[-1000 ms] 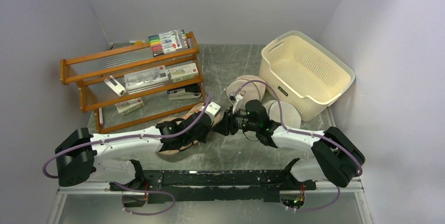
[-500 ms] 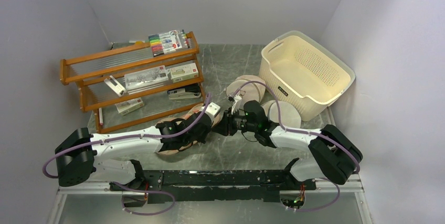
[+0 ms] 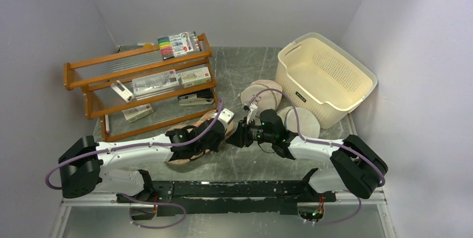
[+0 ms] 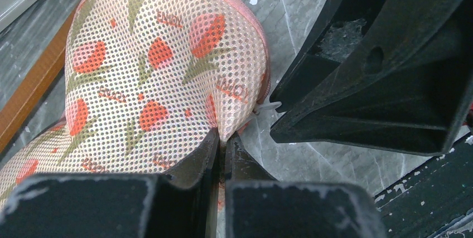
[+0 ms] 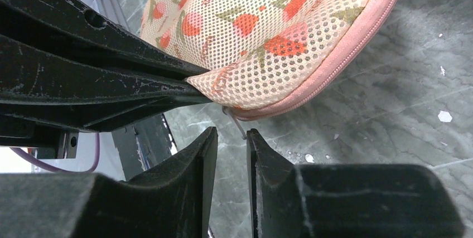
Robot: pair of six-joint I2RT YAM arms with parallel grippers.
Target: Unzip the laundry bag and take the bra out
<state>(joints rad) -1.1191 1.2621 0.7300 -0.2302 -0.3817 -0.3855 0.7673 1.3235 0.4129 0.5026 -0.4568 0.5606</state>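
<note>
The laundry bag, cream mesh with red-orange flowers and a pink zip edge, lies on the table under my left arm. My left gripper is shut on a pinch of the mesh at the bag's rounded end. My right gripper faces it from the right, its jaws a narrow gap apart. The thin pale zip pull hangs from the bag's edge just at the mouth of that gap, touching the right fingertip, not clamped. The bra is hidden.
A cream perforated basket stands at the back right. Two round pale dome bags lie beside it, just behind my right arm. A wooden rack with stationery fills the back left.
My right gripper has edged a little down and toward the front. The left arm holds still with the mesh pinched.
</note>
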